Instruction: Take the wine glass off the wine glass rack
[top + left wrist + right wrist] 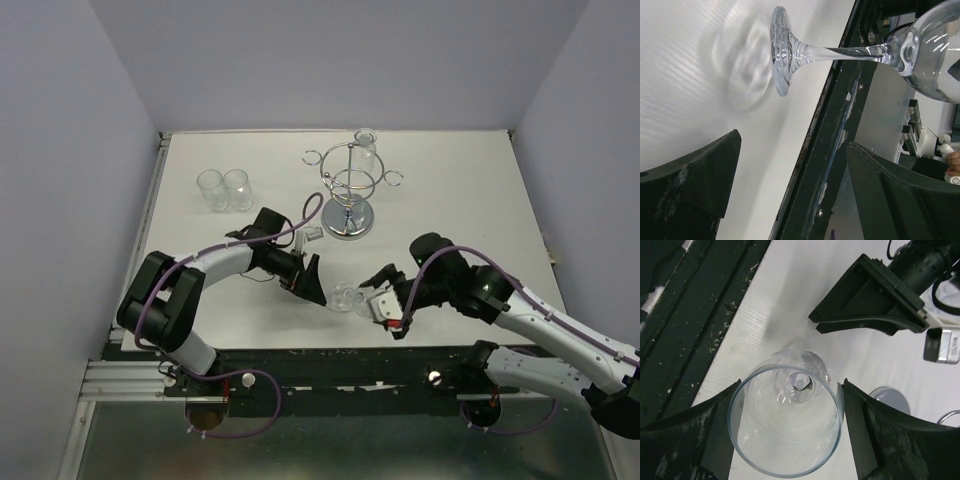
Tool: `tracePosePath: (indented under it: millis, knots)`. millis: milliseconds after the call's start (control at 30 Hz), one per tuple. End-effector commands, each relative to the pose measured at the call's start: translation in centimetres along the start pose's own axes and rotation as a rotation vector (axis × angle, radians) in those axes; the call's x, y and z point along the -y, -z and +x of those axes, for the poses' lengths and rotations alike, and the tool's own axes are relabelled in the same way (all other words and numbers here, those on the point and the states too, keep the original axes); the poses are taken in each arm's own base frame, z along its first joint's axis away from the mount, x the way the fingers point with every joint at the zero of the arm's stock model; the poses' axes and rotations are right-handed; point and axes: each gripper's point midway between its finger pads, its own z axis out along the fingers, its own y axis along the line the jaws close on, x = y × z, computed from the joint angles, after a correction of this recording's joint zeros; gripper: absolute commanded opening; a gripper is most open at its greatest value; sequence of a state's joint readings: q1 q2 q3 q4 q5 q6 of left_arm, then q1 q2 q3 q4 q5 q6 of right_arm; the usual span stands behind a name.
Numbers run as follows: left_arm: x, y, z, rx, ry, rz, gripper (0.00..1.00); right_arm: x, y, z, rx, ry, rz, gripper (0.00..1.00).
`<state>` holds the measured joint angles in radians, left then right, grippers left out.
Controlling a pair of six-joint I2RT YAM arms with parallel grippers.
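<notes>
Leaning inward, right tool [790,386] clasping wine glass [785,440]

Near side of the wine glass rack [349,200]: the wine glass [350,296], my left gripper [313,285] and right gripper [368,297] block the lane. Left of the rack: two tumblers [224,189] obstruct. Right of the rack: bare table [460,190], passable.

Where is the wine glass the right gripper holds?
Top view: the wine glass is at the table's near edge, centre, bowl between the right gripper's fingers, open left gripper just left of it, wine glass rack farther back.
</notes>
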<state>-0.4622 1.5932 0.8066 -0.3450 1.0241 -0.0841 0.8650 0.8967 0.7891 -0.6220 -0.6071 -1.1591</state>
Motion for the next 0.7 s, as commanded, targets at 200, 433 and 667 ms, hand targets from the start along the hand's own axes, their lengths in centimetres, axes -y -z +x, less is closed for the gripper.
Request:
tracePosePath:
  millis: [200,433,667]
  knots:
    - [0.8,1.6,0.4,0.067,-0.067,-0.098,0.99,0.7,0.4,-1.0,-0.073,-0.349,-0.077,0.58]
    - [0.7,2.3,0.0,0.102,-0.085,-0.155,0.99,1.1,-0.6,0.6,-0.156,-0.450,-0.089,0.60]
    - [1.9,3.4,-1.0,0.145,-0.169,-0.167,0.99,1.7,-1.5,1.3,-0.176,-0.513,-0.075,0.68]
